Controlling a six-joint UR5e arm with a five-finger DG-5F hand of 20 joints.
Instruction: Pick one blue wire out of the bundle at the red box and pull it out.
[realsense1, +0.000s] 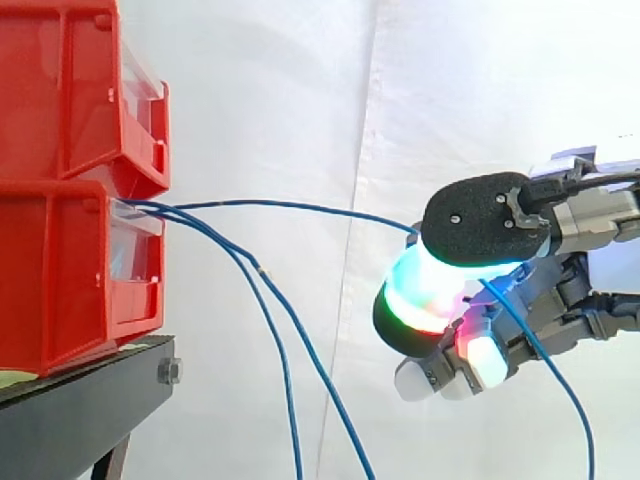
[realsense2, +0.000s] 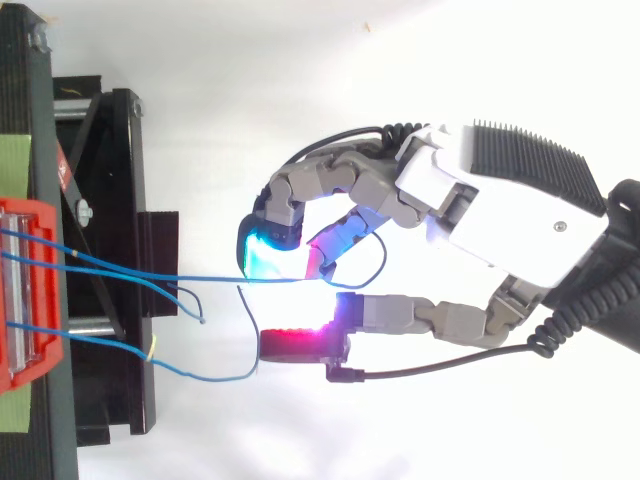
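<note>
The hand (realsense2: 500, 200) is curled in a pinch on one blue wire (realsense1: 300, 207), caught between its glowing pads (realsense1: 430, 290). That wire runs almost level from the mouth of the lower red box (realsense1: 60, 270) across to the hand, well apart from the box, and its free tail hangs down behind the fingers. The other two blue wires (realsense1: 270, 310) droop from the same opening towards the floor, beside the black stand (realsense1: 90, 400).

The step in hand looks like the pull itself. It should go best as a straight draw away from the box, along the line the wire already takes, with the pinch held firm so the thin wire cannot slide through the pads (the long tail suggests there is room to slip). All three wires come out of the same box mouth, so a slow, steady pull is safer. A jerk could drag the neighbours out too.
</note>
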